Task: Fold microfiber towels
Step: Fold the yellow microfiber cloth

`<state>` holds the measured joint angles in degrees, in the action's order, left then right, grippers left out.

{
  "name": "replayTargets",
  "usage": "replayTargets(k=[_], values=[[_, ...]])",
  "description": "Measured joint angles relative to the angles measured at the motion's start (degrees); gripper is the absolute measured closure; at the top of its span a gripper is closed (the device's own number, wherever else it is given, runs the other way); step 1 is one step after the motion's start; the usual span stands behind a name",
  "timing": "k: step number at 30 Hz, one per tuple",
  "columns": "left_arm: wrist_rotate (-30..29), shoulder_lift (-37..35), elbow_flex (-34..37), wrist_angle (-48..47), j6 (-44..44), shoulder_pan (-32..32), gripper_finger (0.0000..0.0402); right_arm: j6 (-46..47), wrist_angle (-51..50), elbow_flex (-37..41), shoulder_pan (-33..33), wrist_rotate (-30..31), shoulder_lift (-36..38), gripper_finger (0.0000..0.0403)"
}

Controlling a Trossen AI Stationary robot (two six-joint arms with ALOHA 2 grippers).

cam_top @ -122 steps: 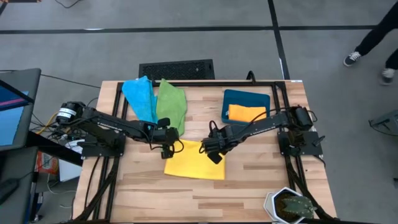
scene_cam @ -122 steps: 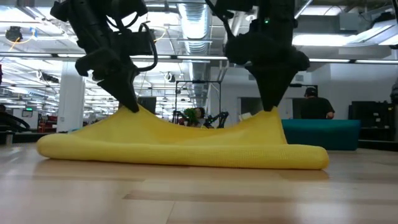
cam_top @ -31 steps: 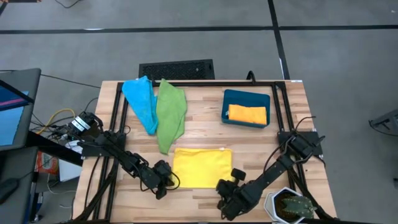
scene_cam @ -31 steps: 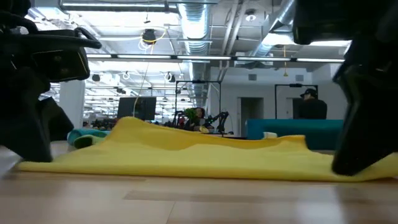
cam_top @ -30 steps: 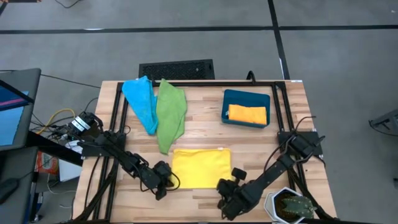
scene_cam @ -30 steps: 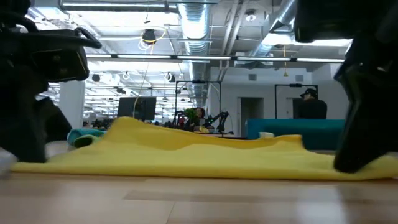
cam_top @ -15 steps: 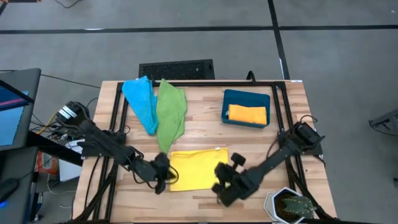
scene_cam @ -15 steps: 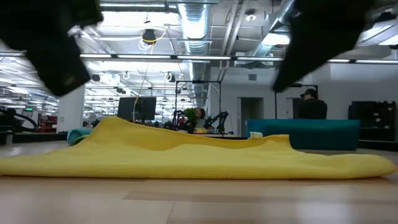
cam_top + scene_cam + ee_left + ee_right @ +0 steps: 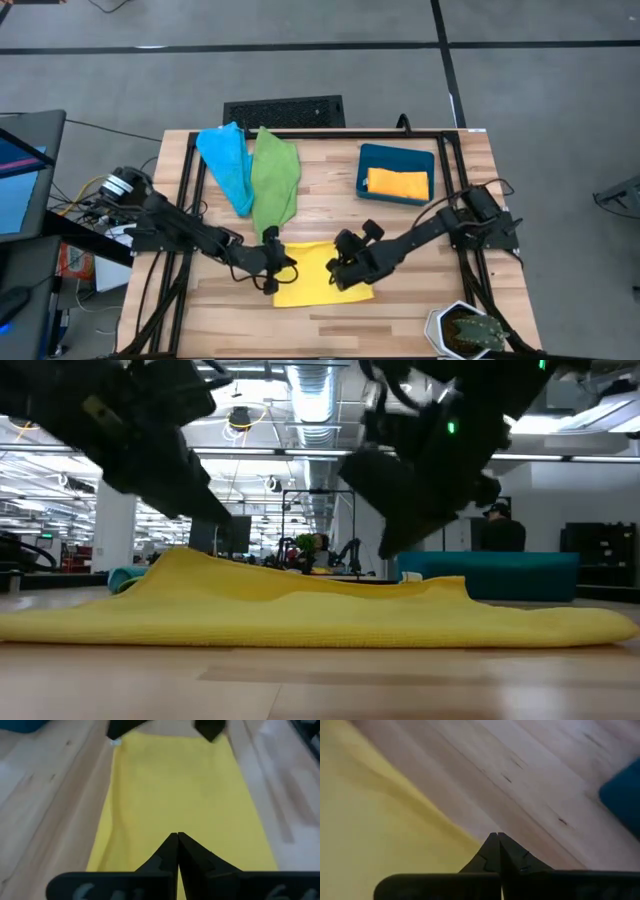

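The yellow towel (image 9: 322, 280) lies folded on the wooden table near its front edge, with a low hump at its far left (image 9: 190, 560). My left gripper (image 9: 284, 268) is shut and hovers over the towel's left part, as the left wrist view (image 9: 177, 837) shows. My right gripper (image 9: 343, 274) is shut and hovers over the towel's right part, its tips above the towel's edge (image 9: 496, 837). In the low view both grippers (image 9: 210, 510) (image 9: 395, 540) stand above the cloth.
A light blue towel (image 9: 226, 165) and a green towel (image 9: 275, 185) lie crumpled at the far left. A dark teal bin (image 9: 396, 156) at the far right holds a folded orange towel (image 9: 397, 183). A plant pot (image 9: 465, 330) stands at the near right corner.
Both grippers have risen from the table at the yellow towel's near corners. They have moved toward the far edge and toward each other, and now hang over the towel. The towel has stayed flat where it was.
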<state>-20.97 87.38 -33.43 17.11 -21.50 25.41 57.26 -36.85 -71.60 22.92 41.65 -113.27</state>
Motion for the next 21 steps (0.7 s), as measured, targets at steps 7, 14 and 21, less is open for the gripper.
replayTargets(k=[7, 14, 21], values=[[-3.9, 5.3, 0.0, 0.0, 2.4, -1.9, 0.0401, -0.3, 5.6, 4.0, -3.3, -2.4, -0.1, 0.0392], [-6.1, 6.5, 0.0, 0.0, 2.5, -4.9, 0.0401, -0.3, 10.3, 7.0, -3.7, -4.3, -0.1, 0.0388], [-6.5, 6.5, 0.0, -3.9, 0.7, -5.8, 0.0401, -0.3, 10.7, 7.2, -3.9, -4.1, -0.8, 0.0392]])
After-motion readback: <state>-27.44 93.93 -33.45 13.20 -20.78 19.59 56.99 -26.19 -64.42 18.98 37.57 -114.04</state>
